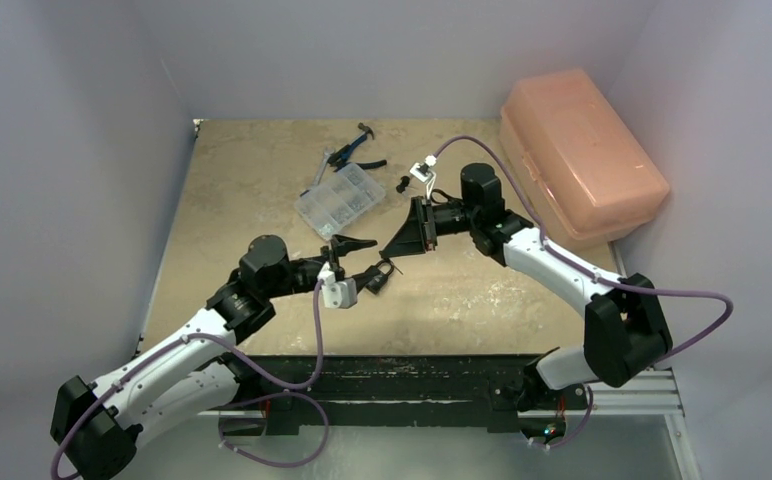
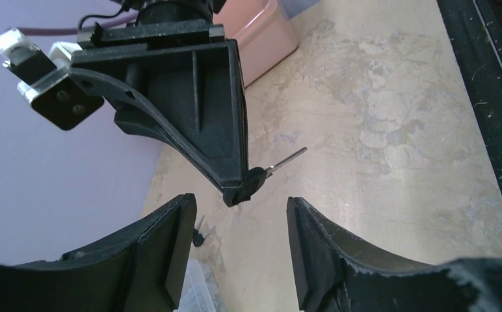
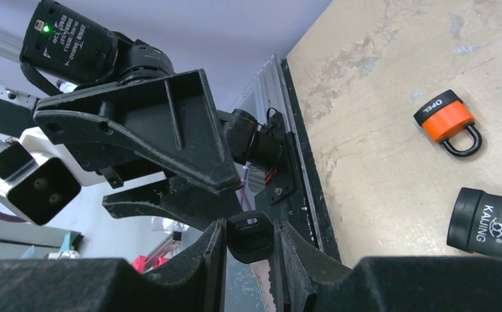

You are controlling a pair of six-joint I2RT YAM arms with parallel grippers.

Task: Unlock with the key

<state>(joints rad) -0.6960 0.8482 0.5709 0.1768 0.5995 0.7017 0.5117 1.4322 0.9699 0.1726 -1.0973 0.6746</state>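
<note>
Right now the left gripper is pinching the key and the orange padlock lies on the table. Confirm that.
Not quite: the right gripper pinches the key, not the left gripper, whose jaws stand open with nothing held. The right wrist view shows it. The orange padlock does lie on the table.

1. Setting: robotics lab test cell.
2. Evidence: plain enclosure walls surround the table; two robot arms mount on an aluminium rail.
3. Bench items: pliers, parts organiser, pink toolbox.
</note>
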